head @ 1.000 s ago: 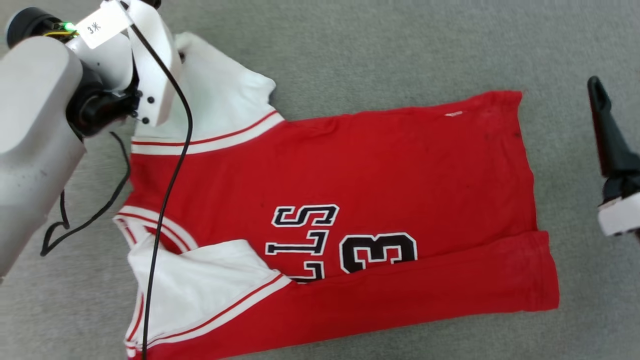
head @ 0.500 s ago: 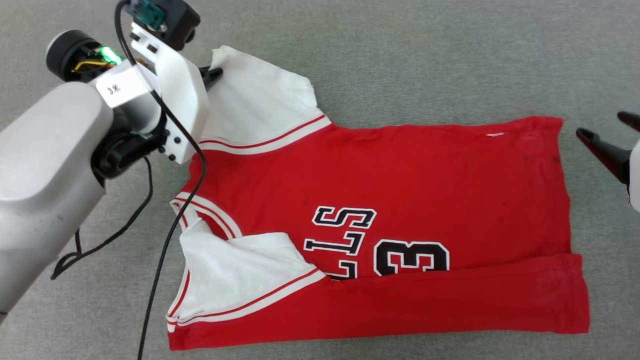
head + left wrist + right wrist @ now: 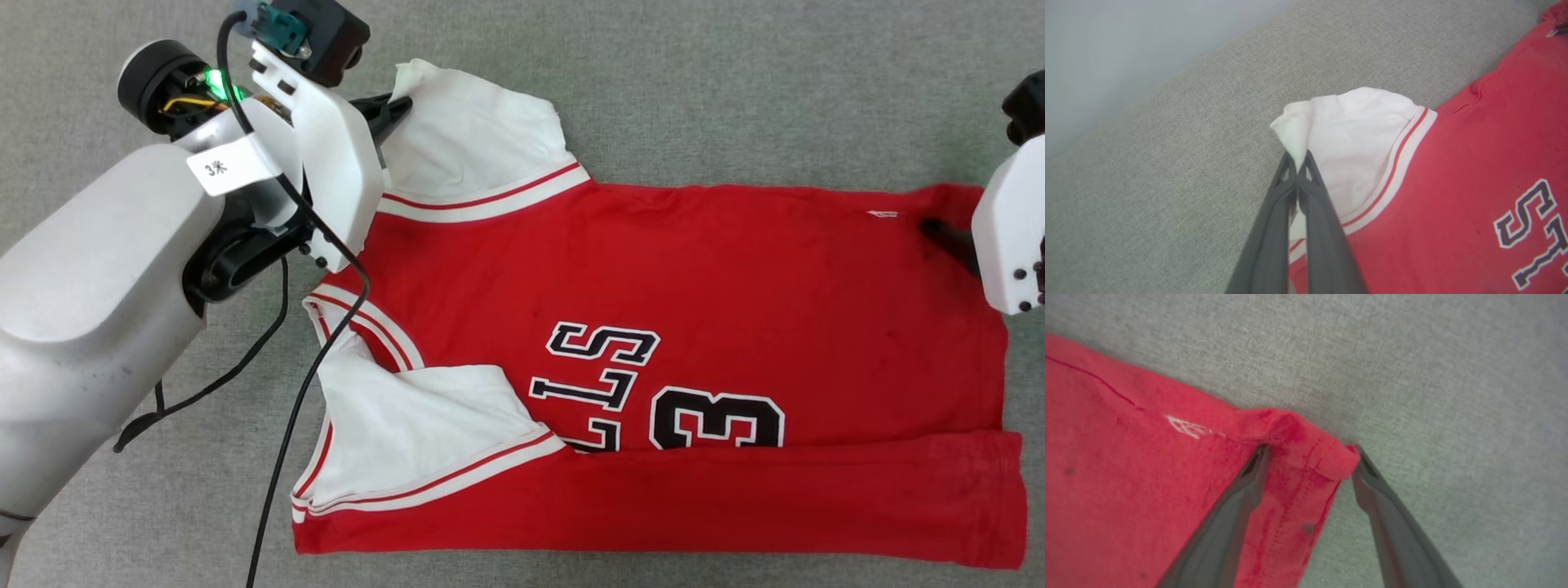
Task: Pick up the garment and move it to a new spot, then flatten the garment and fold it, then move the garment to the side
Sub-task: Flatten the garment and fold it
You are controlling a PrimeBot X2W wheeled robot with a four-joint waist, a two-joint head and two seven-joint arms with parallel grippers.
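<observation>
The garment, a red jersey with white sleeves and black lettering, lies spread on the grey surface, its near long edge folded over the number. My left gripper is shut on the tip of the far white sleeve. In the left wrist view the closed left gripper pinches that sleeve's corner. My right gripper is at the far hem corner. In the right wrist view the right gripper is open, one finger lying on the red cloth and the other on the surface beside the bunched corner.
Grey fabric surface runs all around the garment. A black cable hangs from my left arm across the collar and past the near sleeve. In the left wrist view, a pale band borders the surface's far edge.
The camera has shifted, so the jersey sits further right in the picture. My right gripper has come in from beside the jersey to its far hem corner. The left gripper keeps its hold on the sleeve.
</observation>
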